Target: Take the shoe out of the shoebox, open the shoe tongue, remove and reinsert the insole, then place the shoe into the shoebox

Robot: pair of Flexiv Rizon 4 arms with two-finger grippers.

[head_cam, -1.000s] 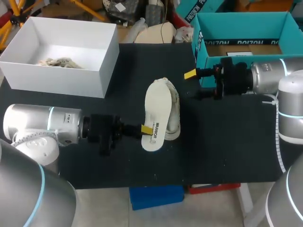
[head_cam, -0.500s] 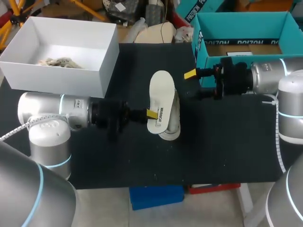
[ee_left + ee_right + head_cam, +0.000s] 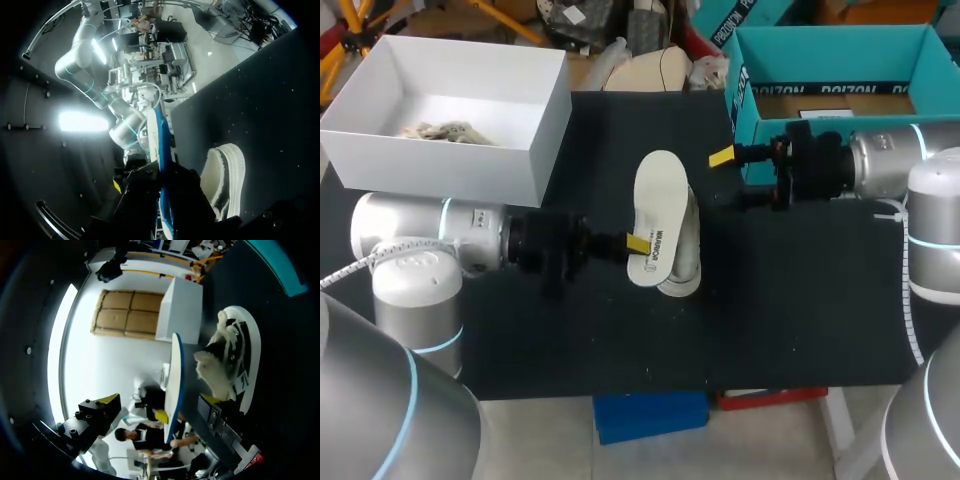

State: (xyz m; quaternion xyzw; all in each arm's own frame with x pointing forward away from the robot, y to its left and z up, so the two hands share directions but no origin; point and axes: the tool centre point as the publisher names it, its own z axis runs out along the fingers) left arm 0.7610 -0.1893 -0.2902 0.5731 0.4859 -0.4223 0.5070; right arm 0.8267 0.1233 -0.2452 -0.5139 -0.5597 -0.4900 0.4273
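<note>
Left gripper [image 3: 638, 244]: clamped on the white insole [image 3: 658, 215] near one end, holding it flat above the shoe [image 3: 682, 250].
Right gripper [image 3: 728, 178]: fingers wide apart, empty, just beside the teal box [image 3: 760, 45].
Shoe: white, upright mid-table [image 3: 770, 300], well apart from the white box [image 3: 450, 170].
Risk: the thin insole, gripped at one end, may bend and catch on the collar. The unheld shoe may skid away.
Writing: dark print on the insole and white lettering on the teal box, not read out here.

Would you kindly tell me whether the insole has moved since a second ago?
Yes. The insole, pinched in the left gripper, has shifted away from the robot, toward the white box.
</note>
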